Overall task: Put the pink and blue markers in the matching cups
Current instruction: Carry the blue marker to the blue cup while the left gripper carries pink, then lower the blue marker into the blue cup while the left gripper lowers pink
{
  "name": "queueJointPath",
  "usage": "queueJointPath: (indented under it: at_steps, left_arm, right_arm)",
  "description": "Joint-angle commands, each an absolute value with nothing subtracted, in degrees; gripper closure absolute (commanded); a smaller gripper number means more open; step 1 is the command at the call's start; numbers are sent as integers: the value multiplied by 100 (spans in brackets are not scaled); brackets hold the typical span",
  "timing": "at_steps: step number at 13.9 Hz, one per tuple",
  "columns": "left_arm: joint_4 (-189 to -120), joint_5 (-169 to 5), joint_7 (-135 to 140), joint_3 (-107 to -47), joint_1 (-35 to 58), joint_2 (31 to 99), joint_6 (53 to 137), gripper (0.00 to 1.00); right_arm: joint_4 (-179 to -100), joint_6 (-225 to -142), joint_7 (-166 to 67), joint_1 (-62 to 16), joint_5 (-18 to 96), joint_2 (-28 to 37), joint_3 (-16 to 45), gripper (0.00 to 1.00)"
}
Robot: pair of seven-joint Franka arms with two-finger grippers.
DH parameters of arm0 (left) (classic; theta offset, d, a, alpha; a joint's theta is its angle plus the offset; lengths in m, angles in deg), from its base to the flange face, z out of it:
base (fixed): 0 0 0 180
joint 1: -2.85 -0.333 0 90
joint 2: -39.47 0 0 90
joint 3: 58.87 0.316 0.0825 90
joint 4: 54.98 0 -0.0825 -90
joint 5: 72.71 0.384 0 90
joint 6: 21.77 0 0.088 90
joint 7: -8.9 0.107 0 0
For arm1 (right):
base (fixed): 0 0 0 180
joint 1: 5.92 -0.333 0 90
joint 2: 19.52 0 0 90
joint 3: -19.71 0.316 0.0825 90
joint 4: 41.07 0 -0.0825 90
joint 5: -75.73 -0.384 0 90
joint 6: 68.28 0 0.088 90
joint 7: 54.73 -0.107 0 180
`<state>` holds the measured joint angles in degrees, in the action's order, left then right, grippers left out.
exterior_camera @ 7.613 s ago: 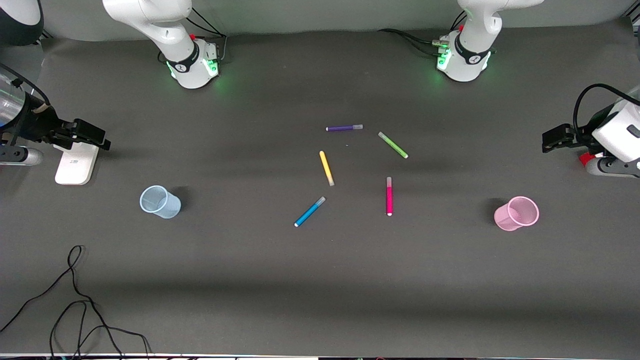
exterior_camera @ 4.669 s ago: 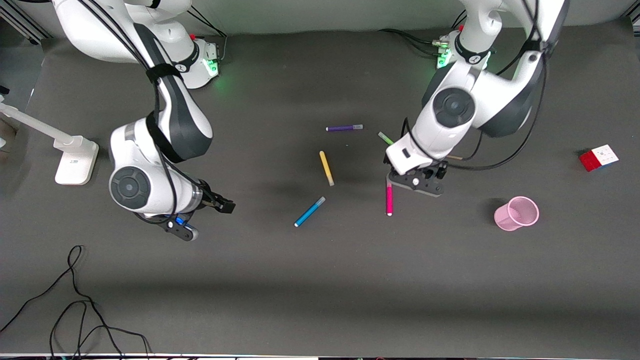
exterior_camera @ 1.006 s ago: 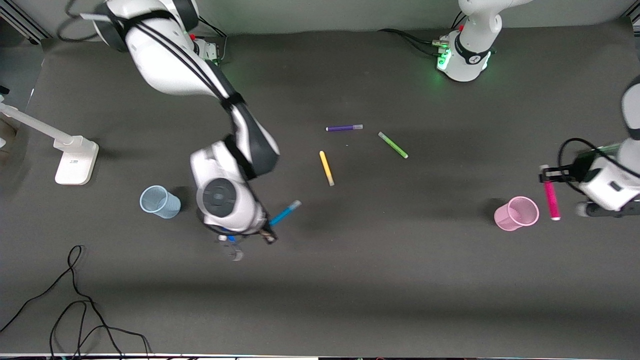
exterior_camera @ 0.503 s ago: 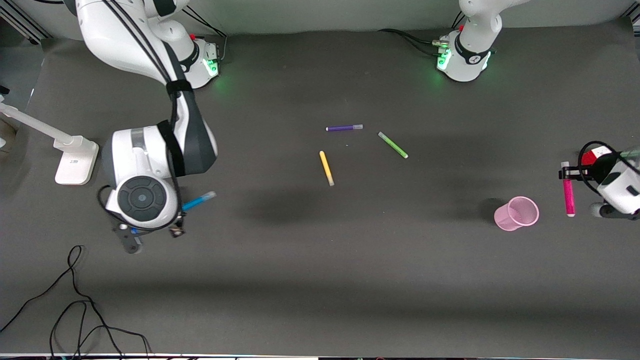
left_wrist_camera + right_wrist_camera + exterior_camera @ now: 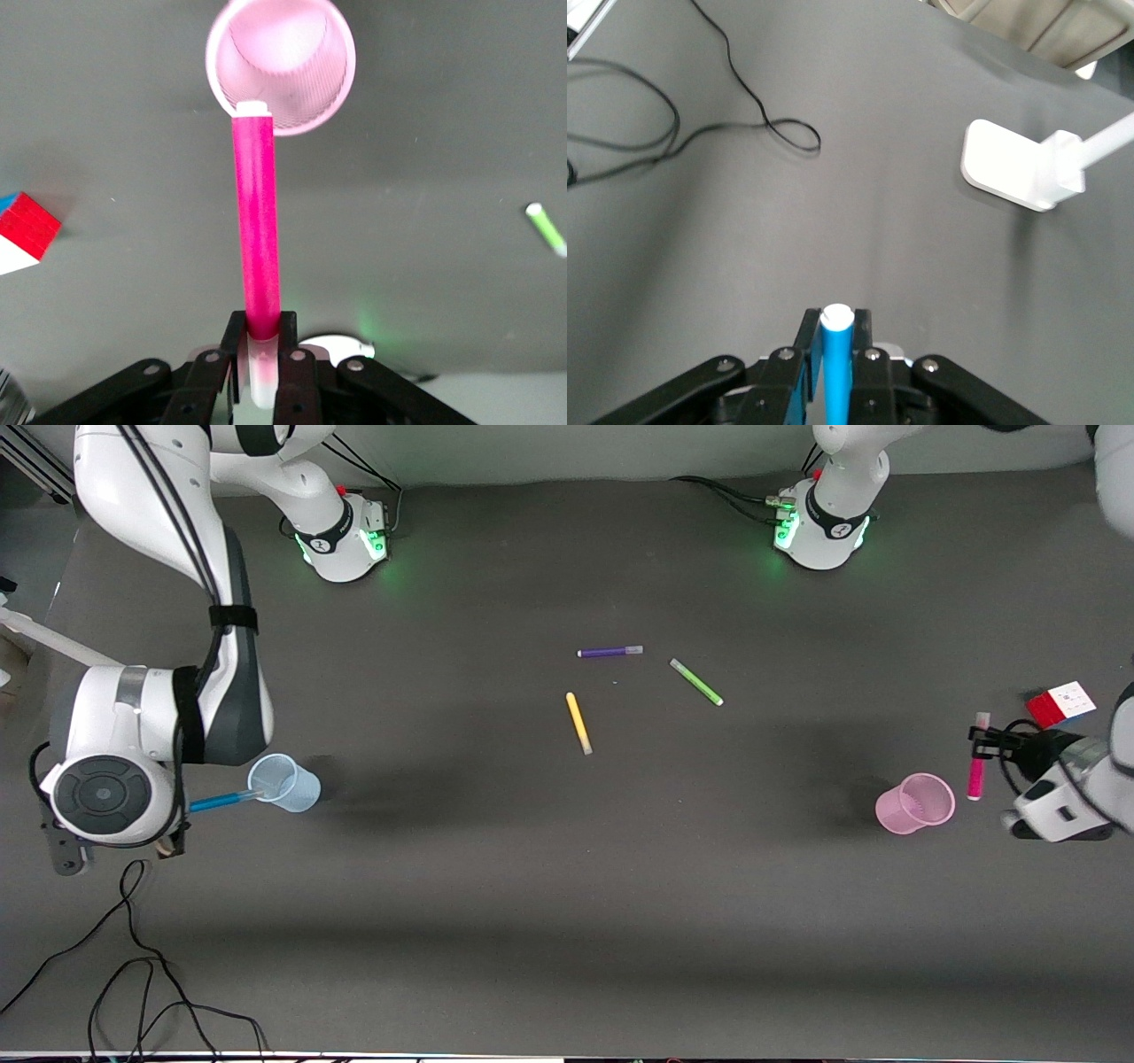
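Over the table, each end effector clamps a slim marker: left (image 5: 263,359) pink (image 5: 254,230), right (image 5: 835,363) blue (image 5: 836,363).

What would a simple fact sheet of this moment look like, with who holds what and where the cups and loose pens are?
left gripper: shut on pink marker, up in the air beside the pink cup
right gripper: shut on blue marker, its capped end at the blue cup's rim
pink cup: upright, holds nothing
loose pens at mid-table: purple marker, green marker, yellow marker
other: puzzle cube at the left arm's end of the table; white stand; black cable
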<state>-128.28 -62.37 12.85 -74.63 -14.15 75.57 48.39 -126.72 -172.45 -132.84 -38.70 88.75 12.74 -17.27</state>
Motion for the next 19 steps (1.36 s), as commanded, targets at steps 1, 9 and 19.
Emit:
queueJointPath:
  at_steps: [1,9,19]
  left_arm:
    - [-12160,-6032,1347,-7443,-1157,8199,4249,100]
    - [-12160,-5891,1330,-7434,-1139,8604,4291,100]
    - [-12151,-5689,1320,-7434,-1077,8842,4704,60]
  right_arm:
    - [-14316,-18373,-14146,-4939,9313,650,-2394,100]
    - [-15198,-18728,-14245,-5531,9392,641,-2951,100]
    - [-15295,-18913,-14253,-5540,9375,992,-3004,66]
